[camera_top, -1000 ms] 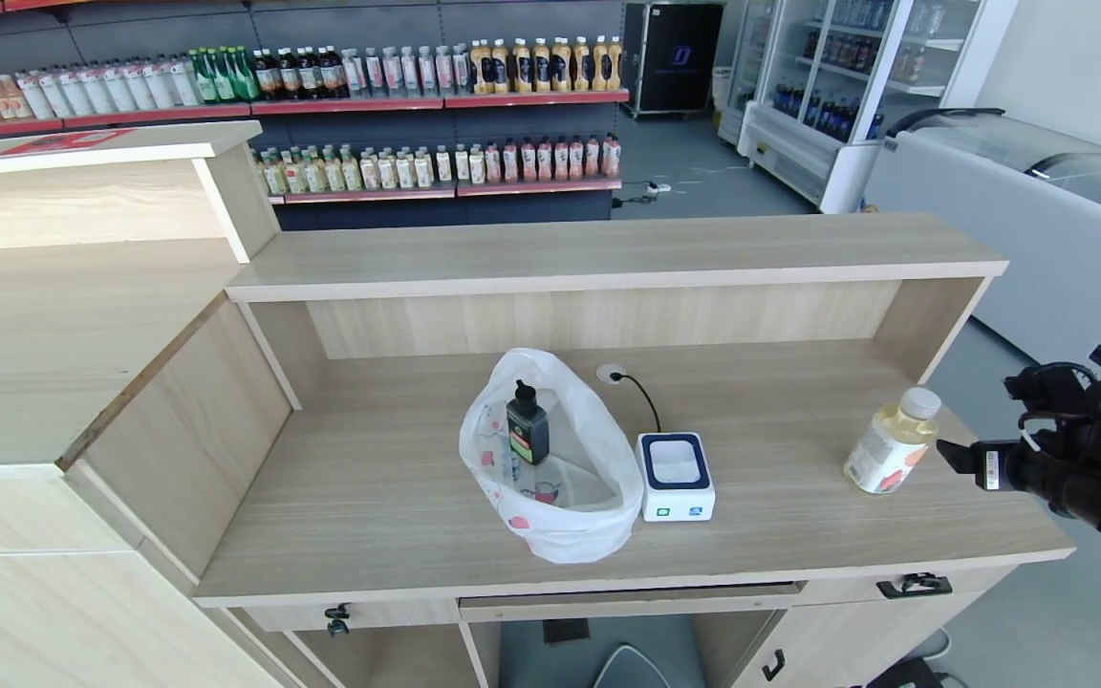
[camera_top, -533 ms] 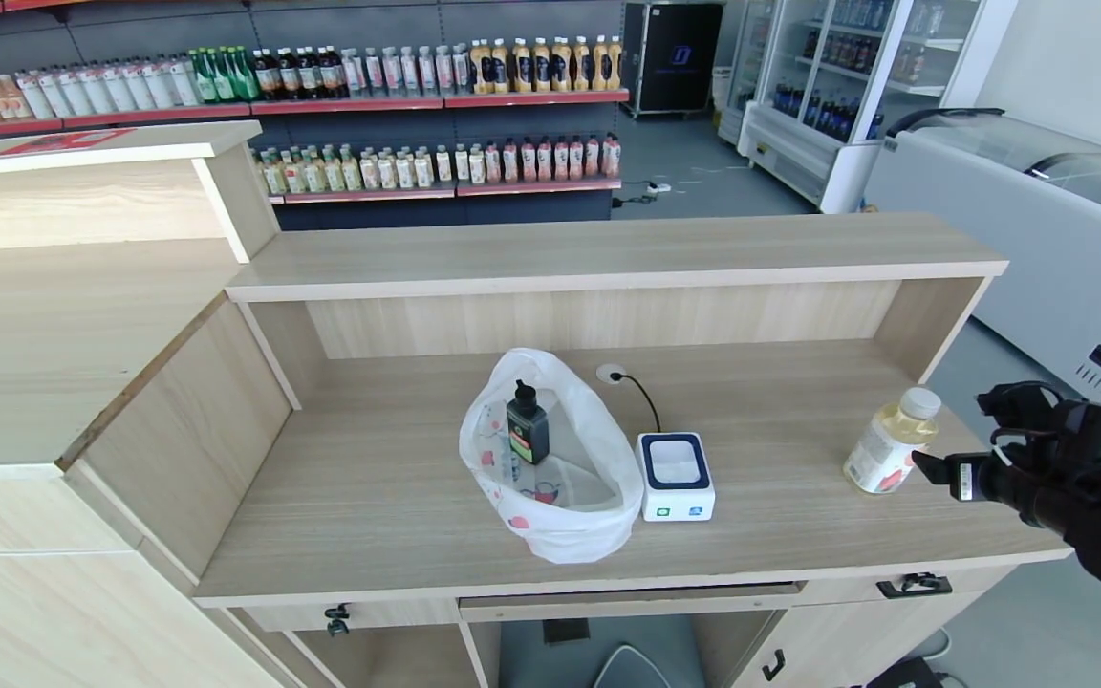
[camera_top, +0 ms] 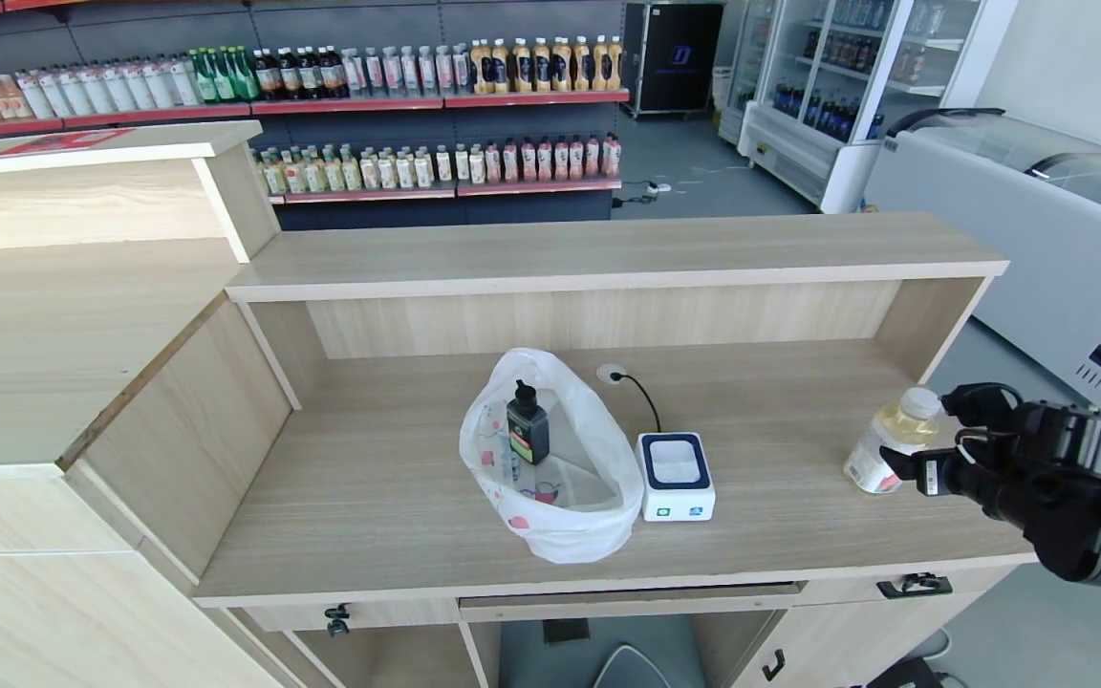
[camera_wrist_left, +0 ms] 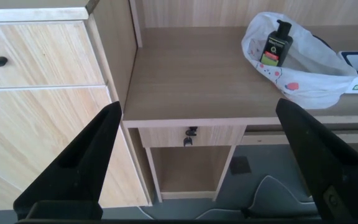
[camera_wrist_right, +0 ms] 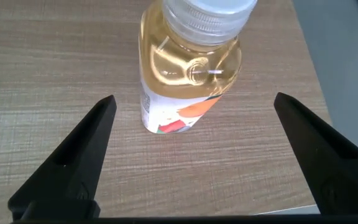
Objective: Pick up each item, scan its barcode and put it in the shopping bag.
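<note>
Bottle [camera_top: 893, 441] upright near counter [camera_top: 780, 411] right end, at spread right gripper [camera_top: 923, 432].
Right wrist: clear plastic, yellow liquid, ribbed white cap, fingers [camera_wrist_right: 79, 155] either side, apart from it. Left wrist: left gripper [camera_wrist_left: 199, 107] spread, short of counter; bag [camera_wrist_left: 303, 68] beyond. Right gripper nearer bottle than a second ago.

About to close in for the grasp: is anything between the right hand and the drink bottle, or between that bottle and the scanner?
Nothing visible. The open right hand faces the yellow drink bottle directly, and the countertop from there to the barcode scanner is bare. The shopping bag lies just past the scanner.
</note>
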{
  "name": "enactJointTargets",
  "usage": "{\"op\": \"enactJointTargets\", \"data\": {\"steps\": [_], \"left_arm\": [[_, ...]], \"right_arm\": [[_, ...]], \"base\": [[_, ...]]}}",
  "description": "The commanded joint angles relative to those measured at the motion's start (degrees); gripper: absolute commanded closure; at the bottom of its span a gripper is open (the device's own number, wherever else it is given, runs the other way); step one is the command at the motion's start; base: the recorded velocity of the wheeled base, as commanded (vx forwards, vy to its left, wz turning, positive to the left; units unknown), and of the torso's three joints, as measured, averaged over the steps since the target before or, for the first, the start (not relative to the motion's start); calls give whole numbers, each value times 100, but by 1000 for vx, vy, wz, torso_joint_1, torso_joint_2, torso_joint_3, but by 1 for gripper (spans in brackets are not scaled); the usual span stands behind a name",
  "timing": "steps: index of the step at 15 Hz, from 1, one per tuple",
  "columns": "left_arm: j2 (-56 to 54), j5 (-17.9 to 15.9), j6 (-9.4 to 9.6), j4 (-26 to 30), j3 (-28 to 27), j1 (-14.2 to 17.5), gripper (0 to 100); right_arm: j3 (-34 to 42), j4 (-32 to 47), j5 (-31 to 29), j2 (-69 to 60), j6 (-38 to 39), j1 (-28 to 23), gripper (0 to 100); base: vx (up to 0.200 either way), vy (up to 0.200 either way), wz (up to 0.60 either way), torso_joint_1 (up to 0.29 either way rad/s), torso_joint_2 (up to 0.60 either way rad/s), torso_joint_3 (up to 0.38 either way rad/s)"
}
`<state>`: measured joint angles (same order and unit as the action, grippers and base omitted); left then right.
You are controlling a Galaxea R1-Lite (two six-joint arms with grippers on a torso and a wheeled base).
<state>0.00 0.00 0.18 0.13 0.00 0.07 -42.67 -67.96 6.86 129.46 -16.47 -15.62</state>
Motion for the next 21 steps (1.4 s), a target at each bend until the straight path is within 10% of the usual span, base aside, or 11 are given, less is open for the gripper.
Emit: {"op": "enactJointTargets", "data": {"steps": [1,21], "left_arm": [[9,0,-1,4,0,1,0],[9,0,-1,4,0,1,0]], "right_arm": [[-101,-103,-18,246,-5,85,0],[-567,-938,-273,1099,39,393,0]], "base": [[0,0,0,0,0,0],[0,0,0,0,0,0]]}}
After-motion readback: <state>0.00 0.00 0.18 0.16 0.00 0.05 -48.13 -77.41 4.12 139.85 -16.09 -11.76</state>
